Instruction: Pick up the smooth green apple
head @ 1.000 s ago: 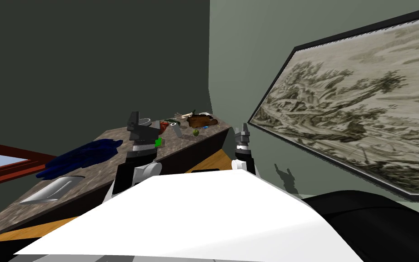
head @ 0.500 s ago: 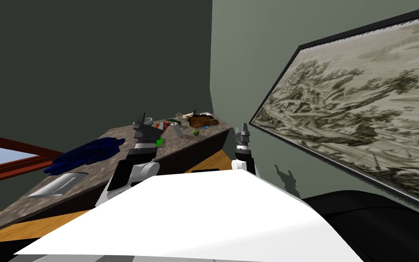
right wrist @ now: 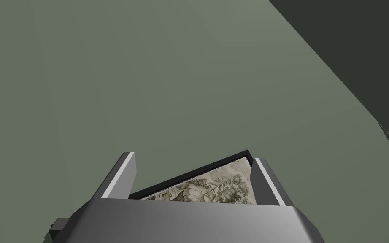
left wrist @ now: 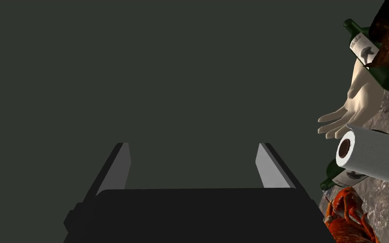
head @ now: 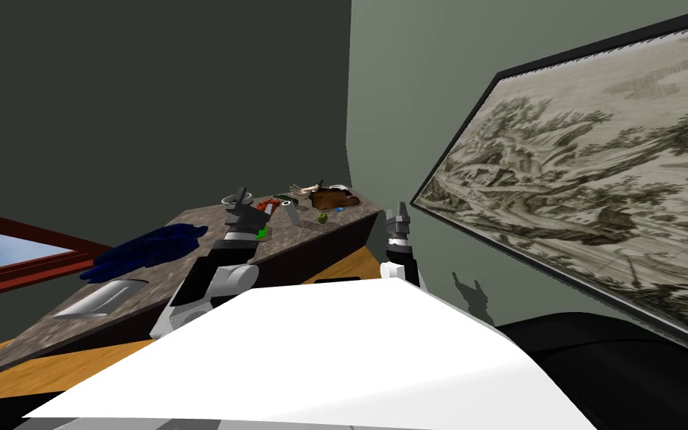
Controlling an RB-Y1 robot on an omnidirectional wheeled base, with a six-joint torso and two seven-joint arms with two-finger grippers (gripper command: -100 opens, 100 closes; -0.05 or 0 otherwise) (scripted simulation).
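Observation:
The small green apple (head: 321,217) lies on the dark marbled tabletop (head: 186,261) near its right edge, just in front of a brown lump (head: 331,198). My left gripper (head: 242,198) hovers above the table's middle, left of the apple and well apart from it. Its fingers stand open with nothing between them in the left wrist view (left wrist: 195,166), facing a dark wall. My right gripper (head: 397,213) is raised beside the table's right end, open and empty (right wrist: 191,175).
Around the apple lie a paper towel roll (left wrist: 375,158), a pale glove (left wrist: 358,107), green bottles (left wrist: 364,48) and a red lobster (left wrist: 347,217). A bright green block (head: 261,233), a blue cloth (head: 148,250) and a silver blade (head: 96,302) lie nearer. A framed picture (head: 596,187) hangs at right.
My left arm has reached forward and to the right over the table, nearer the clutter by the apple. The head camera has shifted slightly. The right arm has stayed put.

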